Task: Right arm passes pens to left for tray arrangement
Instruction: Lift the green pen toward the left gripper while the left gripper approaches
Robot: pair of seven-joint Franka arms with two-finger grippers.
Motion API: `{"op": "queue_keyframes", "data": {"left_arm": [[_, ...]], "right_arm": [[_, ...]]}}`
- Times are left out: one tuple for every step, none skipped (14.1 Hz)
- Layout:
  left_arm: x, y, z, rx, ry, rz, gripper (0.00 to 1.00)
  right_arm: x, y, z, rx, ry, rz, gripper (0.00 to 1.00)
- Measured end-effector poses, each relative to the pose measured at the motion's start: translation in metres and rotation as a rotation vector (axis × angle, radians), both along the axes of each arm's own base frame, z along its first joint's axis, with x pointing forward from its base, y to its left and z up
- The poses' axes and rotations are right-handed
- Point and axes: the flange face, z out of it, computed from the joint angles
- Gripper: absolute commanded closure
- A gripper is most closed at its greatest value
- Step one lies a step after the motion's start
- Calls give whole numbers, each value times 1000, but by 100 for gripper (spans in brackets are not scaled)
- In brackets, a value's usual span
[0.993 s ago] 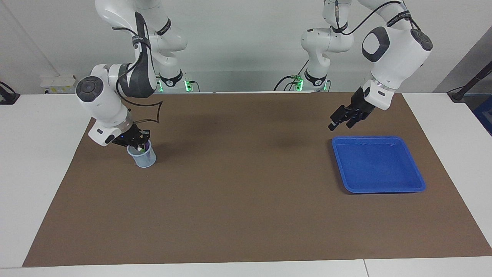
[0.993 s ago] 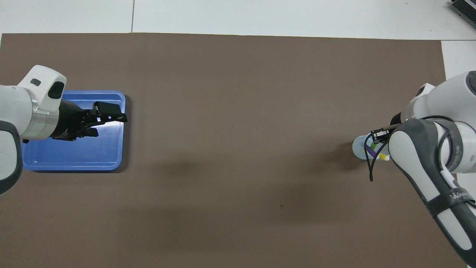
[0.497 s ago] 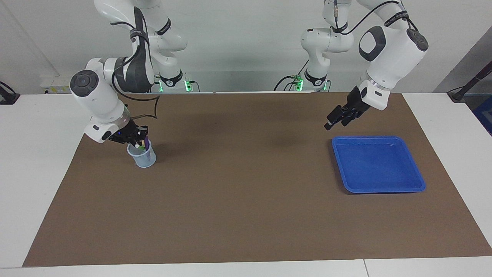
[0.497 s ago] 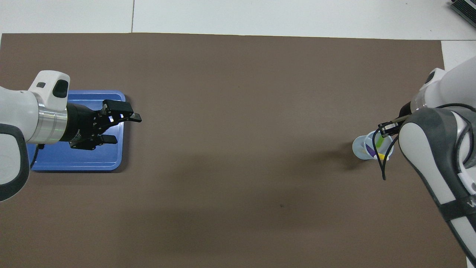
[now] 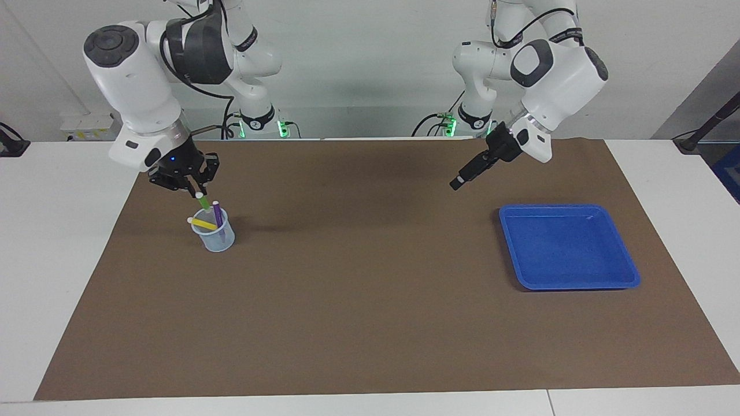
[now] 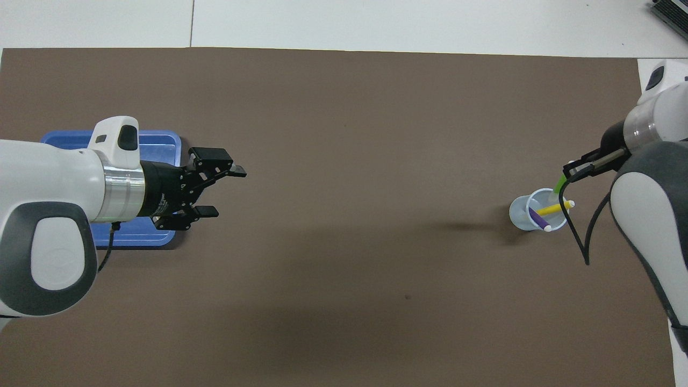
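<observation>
The right arm's black two-finger gripper (image 5: 193, 186), clamped on the slim bright green marker pen (image 5: 202, 201), has lifted it out of the pale-blue cup (image 5: 215, 236) just below; purple and yellow pens remain inside. The left gripper (image 6: 223, 188), fingers apart, has swung off the shallow blue plastic tray (image 5: 569, 245), readying the handover.

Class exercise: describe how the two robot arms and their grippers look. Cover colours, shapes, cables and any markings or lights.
Both arms are white with rounded jointed segments, dark grey panels and round dark caps at the joints. Black cables run along each. The right gripper and the left gripper are black, two-fingered. A small blue light glows on the right arm's black wrist; green lights glow at both bases. A silver ring joins each wrist to its gripper.
</observation>
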Motion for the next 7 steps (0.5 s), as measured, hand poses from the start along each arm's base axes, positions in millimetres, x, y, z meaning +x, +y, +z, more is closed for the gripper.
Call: {"op": "queue_keyframes", "data": {"left_arm": [[-2, -8, 0, -3, 7, 27, 0], [-2, -11, 0, -6, 16, 49, 0], [-2, -11, 0, -8, 27, 68, 0], [-2, -9, 0, -10, 37, 86, 0], [-1, -7, 0, -12, 46, 102, 0], [-1, -6, 0, -14, 54, 118, 0], [0, -5, 0, -16, 65, 137, 0]], "right_arm": [[-2, 11, 6, 50, -7, -10, 100], [-4, 20, 11, 97, -10, -38, 100], [-6, 31, 14, 138, -10, -70, 100], [-6, 43, 16, 180, -13, -101, 100], [-5, 57, 19, 237, -29, -142, 100], [-2, 69, 23, 297, -48, -188, 100], [0, 80, 26, 355, -70, -234, 100]]}}
